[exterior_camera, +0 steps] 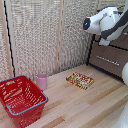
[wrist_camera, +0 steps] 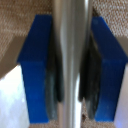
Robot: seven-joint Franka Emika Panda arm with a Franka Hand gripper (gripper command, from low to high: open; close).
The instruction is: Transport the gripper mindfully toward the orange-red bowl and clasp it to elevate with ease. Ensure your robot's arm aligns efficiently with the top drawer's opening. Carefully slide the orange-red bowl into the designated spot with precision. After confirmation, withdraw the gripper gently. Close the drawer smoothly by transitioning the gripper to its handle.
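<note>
In the wrist view my gripper [wrist_camera: 73, 67] has its two blue fingers [wrist_camera: 35, 65] on either side of the silver bar handle [wrist_camera: 73, 30], and the dark pads press against the bar. In the exterior view the robot's arm [exterior_camera: 106, 22] reaches in at the upper right, in front of the dark brown drawer unit [exterior_camera: 120, 45]. The arm hides the gripper and the gripped handle there. The orange-red bowl shows in neither view.
A lower drawer front with its own silver bar [exterior_camera: 107, 60] sits under the arm. On the wooden table [exterior_camera: 75, 105] stand a red mesh basket [exterior_camera: 21, 100], a pink cup [exterior_camera: 41, 80] and a flat colourful box [exterior_camera: 80, 79]. A slatted screen forms the back wall.
</note>
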